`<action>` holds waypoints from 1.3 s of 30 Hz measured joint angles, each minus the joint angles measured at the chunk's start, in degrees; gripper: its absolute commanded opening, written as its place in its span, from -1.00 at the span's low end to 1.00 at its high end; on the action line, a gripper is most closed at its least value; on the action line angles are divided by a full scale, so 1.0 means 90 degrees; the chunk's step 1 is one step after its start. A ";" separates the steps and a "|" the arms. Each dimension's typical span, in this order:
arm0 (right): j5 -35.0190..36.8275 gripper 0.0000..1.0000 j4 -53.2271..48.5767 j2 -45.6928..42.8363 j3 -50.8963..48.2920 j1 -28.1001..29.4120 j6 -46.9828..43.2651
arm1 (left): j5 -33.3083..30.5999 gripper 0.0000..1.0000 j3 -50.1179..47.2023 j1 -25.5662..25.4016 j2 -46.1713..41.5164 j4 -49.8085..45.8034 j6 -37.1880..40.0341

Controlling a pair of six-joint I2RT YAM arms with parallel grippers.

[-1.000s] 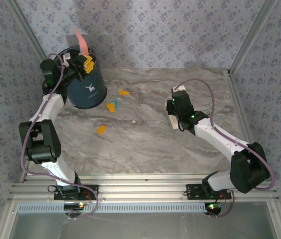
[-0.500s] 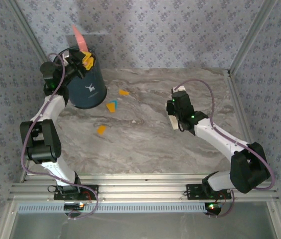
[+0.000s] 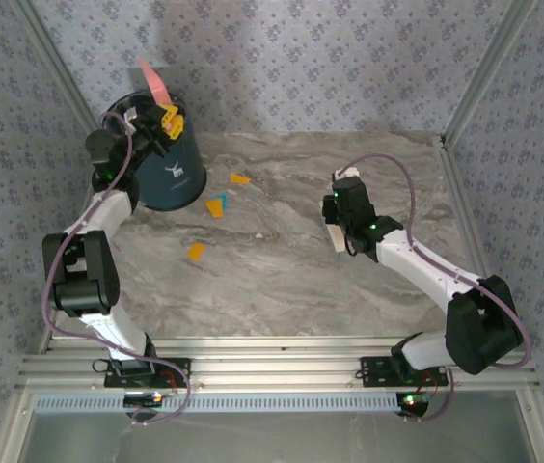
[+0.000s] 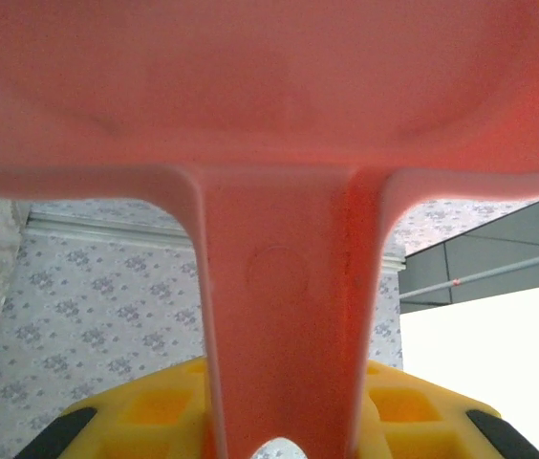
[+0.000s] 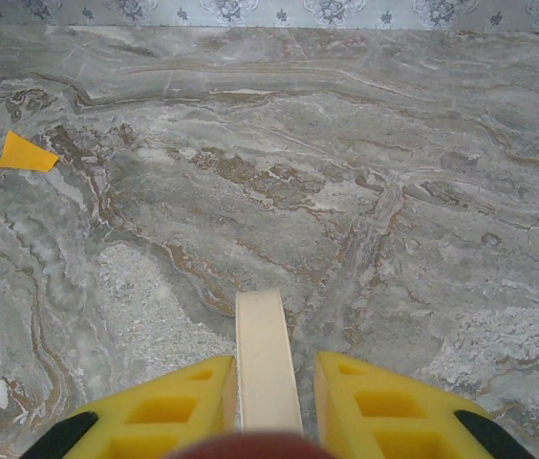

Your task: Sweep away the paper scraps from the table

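— Pink plastic first: what has hold of it?

— The left gripper (image 3: 168, 123). Its yellow fingers (image 4: 145, 409) are clamped tight on the stem of the pink dustpan (image 4: 279, 96). In the overhead view the pan sticks up toward 11 o'clock, above the rim of the dark blue bin (image 3: 168, 174).

— And the arm behind it?

— The wrist sits at the bin's 9 o'clock side. The forearm runs down toward 7 o'clock to an elbow folded by the left edge of the table (image 3: 282, 280), then on to its base.

— Right side?

— The right gripper (image 3: 334, 230) is closed on a cream flat handle (image 5: 262, 354), low over the marble near the table's middle. What is on the handle's far end I can't tell. The forearm stretches back toward 4 o'clock to an elbow raised near the right edge.

— The paper scraps (image 3: 216, 206)?

— On the table, between bin and right gripper. One orange piece lies at the bin's 3 o'clock and an orange and cyan pair at 4 o'clock. Another orange piece lies farther off at 5 o'clock. All are well apart from both grippers.
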 measured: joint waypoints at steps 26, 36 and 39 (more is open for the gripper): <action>0.0000 -1.00 -0.0007 -0.0002 -0.0075 -0.0027 0.0044 | 0.0177 -1.00 0.0427 -0.0163 -0.0619 -0.2351 0.2057; -0.0002 -1.00 -0.0007 -0.0002 -0.0114 -0.0063 0.0046 | 0.0532 -1.00 0.1885 -0.0163 -0.0726 -0.6377 0.5501; -0.0034 -1.00 0.0005 -0.0019 -0.0138 -0.0083 0.0046 | 0.0457 -1.00 0.2623 -0.0163 -0.0724 -0.7919 0.6921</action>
